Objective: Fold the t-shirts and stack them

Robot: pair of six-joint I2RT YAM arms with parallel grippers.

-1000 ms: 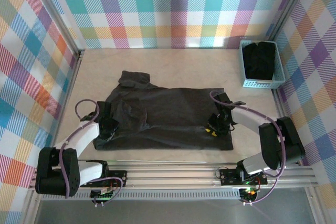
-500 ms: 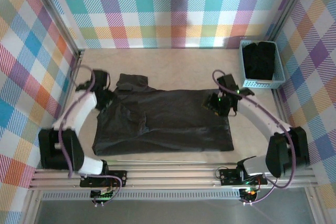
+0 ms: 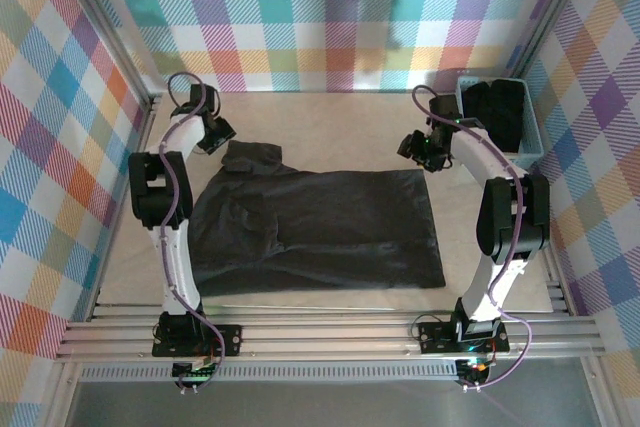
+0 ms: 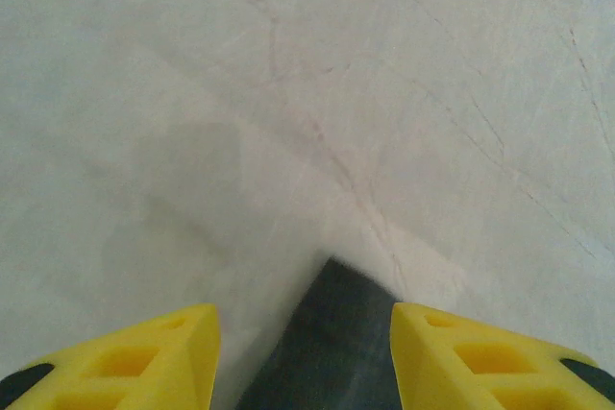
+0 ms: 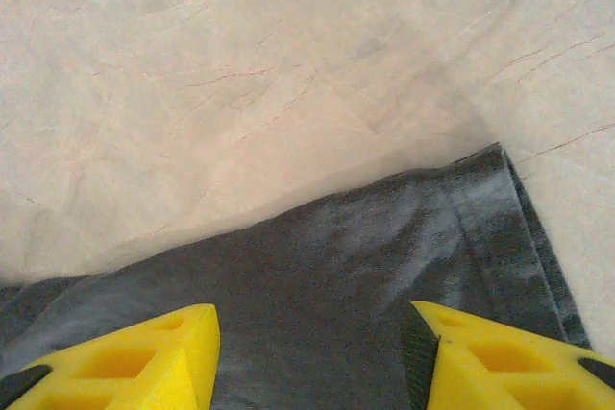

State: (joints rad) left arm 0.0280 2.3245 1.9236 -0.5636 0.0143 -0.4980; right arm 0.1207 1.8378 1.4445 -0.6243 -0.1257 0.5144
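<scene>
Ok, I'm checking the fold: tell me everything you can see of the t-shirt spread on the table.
The t-shirt is dark charcoal, plain, soft wrinkled fabric, lying flat on the beige table as a rough rectangle, one bunched part jutting out far left. The left gripper and right gripper, fingers apart, hang over its far corners; neither grips it.

This is a robot test cell in a lab, not a home: a beige table [image 3: 330,122] boxed in by checked walls [image 3: 330,7] on a metal frame [image 3: 330,335], with the cabled left arm [image 3: 168,237] and right arm [image 3: 505,227] bolted to its front rail.
</scene>
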